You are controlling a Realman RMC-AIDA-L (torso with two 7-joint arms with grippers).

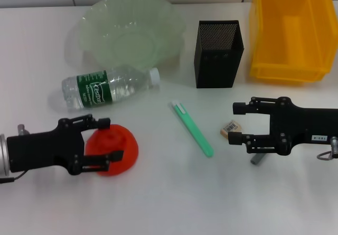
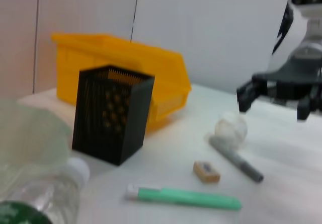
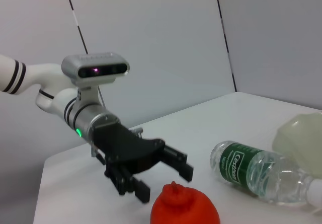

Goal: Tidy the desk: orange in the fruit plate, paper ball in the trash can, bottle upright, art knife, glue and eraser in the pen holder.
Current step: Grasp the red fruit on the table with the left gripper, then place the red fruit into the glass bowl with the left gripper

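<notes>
The red-orange orange (image 1: 119, 149) sits at the front left, and the open fingers of my left gripper (image 1: 114, 139) reach over it on both sides. My right gripper (image 1: 234, 123) is open at the front right, with the beige eraser (image 1: 231, 128) just off its fingertips. A grey glue stick (image 1: 257, 158) pokes out from under it. In the head view that arm hides the paper ball (image 2: 230, 128). The green art knife (image 1: 193, 128) lies in the middle. The bottle (image 1: 108, 88) lies on its side in front of the fruit plate (image 1: 132, 26). The pen holder (image 1: 218, 53) and trash can (image 1: 290, 29) stand behind.
The yellow trash can stands at the back right, close beside the black mesh pen holder. A wall rises just behind the table's far edge.
</notes>
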